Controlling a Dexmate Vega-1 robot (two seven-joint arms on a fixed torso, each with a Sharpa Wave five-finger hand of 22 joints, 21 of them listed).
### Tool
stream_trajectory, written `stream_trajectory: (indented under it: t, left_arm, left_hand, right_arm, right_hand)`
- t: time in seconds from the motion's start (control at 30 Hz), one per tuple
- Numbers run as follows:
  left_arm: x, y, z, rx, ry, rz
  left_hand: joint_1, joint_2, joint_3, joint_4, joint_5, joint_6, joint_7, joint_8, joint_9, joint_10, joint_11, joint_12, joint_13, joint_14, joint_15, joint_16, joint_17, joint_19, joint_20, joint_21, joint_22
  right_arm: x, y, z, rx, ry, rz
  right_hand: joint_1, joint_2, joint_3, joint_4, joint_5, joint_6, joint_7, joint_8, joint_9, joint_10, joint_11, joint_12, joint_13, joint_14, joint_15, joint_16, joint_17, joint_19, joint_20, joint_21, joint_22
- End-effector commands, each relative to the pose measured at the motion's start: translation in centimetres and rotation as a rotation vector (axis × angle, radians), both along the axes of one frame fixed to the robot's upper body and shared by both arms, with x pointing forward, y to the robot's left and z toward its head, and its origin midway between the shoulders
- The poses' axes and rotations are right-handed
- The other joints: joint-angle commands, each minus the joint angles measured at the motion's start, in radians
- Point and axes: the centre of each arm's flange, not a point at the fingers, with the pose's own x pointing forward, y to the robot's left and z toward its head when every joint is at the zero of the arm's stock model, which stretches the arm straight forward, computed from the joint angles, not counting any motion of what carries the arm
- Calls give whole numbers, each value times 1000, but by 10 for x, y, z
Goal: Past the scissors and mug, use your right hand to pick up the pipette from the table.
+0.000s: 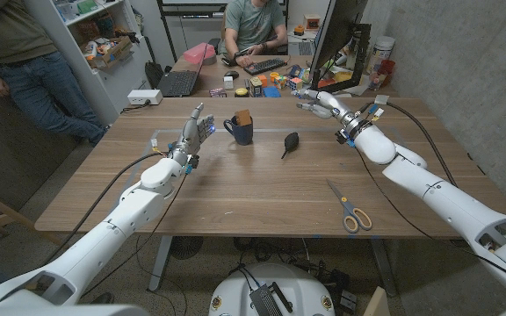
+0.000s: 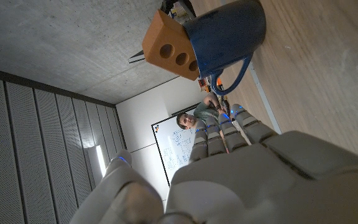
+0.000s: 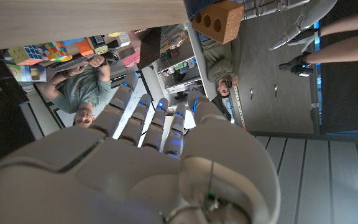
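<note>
Inspection from the robot's left to its right. Left robot hand (image 1: 198,126) stands raised over the brown wooden bench (image 1: 235,193), fingers extended and apart, grasping nothing. Just to its right sits the dark blue ceramic mug (image 1: 241,131) with a tan wooden block with round holes (image 1: 243,116) standing in it; the left wrist view confirms the block (image 2: 170,46) leaning out over the mug's rim.

Further right lies the small black pipette with a bulb head (image 1: 289,144), on the bench surface, touching nothing. Its long axis runs roughly from the far side toward the robot, bulb end away, narrow tip nearer the robot and tilted slightly leftward.

Right robot hand (image 1: 316,103) hovers beyond the pipette toward the far edge, fingers extended and released, holding nothing; the right wrist view shows its fingers (image 3: 143,118) straight and apart. The pipette lies to this hand's left and nearer the robot, near but apart. Judged by position, the right hand is closer to the pipette than the left, with the mug between the left hand and the target.

Orange-handled steel scissors (image 1: 350,211) lie well back toward the robot to the left of the right forearm, clear of the likely path.
</note>
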Motion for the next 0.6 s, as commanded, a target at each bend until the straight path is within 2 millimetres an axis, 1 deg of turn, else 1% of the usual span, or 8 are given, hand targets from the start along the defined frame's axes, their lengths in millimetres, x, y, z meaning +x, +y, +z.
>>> stream_trajectory:
  t: [0.03,0.1,0.2,0.37,0.4,0.47,0.5,0.6]
  left_arm:
    - [-2,-3,-2,2,7,6]
    - [-2,-3,-2,0,6,4]
    - [-2,-3,-2,2,7,3]
    - [-3,-1,-4,6,18,14]
    - [-3,-1,-4,5,16,11]
    - [-4,0,-4,7,17,16]
    - [-5,1,-4,8,17,17]
    - [-6,1,-4,9,14,17]
  left_hand:
    - [7,1,-4,-3,8,12,2,4,1,10,-2,5,4,9,3,8,6,4,8,6,2]
    - [7,1,-4,-3,8,12,2,4,1,11,-3,5,4,9,3,8,6,4,8,6,2]
    - [8,2,-5,-4,9,12,2,4,1,10,-4,5,4,9,5,8,6,4,16,6,2]
    - [8,2,-7,-4,10,12,2,4,1,11,-1,5,4,9,5,8,6,4,17,6,2]
    - [8,2,-7,-4,10,12,2,4,1,11,0,5,4,9,5,8,6,4,17,6,2]
    - [8,3,-8,-4,10,12,2,4,1,10,-1,5,4,9,5,7,6,4,18,6,2]
    - [8,3,-8,-4,10,12,2,4,1,10,0,4,4,9,5,7,6,4,18,7,2]
    - [8,3,-8,-4,11,12,2,3,1,10,-1,5,4,9,5,7,6,4,17,7,2]
  right_arm:
    - [-6,20,14,-186,-139,-37]
    - [-7,23,16,-224,-153,-52]
    - [-9,25,18,-268,-177,-71]
    - [-11,28,22,-333,-226,-99]
    - [-12,29,23,-354,-238,-107]
    - [-13,31,24,-382,-256,-119]
    - [-13,31,25,-395,-265,-125]
    - [-12,32,27,-415,-274,-138]
  right_hand:
    - [7,-6,11,1,-3,10,-7,-1,5,10,-1,4,5,16,-29,3,2,20,2,3,2]
    - [8,-10,12,1,-5,10,-9,-1,5,7,-2,2,5,13,-27,1,1,20,9,0,1]
    - [12,-30,13,-7,-10,9,-14,-4,5,-7,2,-5,5,4,-15,-7,0,21,35,-9,0]
    - [20,-48,15,-14,-15,5,-17,-6,5,-16,6,-10,6,-3,-10,-12,-2,23,52,-15,-1]
    - [25,-55,16,-17,-17,0,-22,-9,5,-21,7,-12,6,-4,-8,-14,-3,25,57,-18,-1]
    - [33,-66,19,-21,-21,-4,-25,-10,5,-32,7,-16,6,-9,1,-16,-3,27,64,-23,-1]
    - [39,-74,21,-22,-24,-6,-27,-11,5,-38,5,-19,7,-15,8,-18,-3,32,75,-26,-1]
    - [44,-92,23,-20,-29,-12,-29,-12,6,-52,6,-24,8,-33,30,-23,-2,30,94,-37,-1]
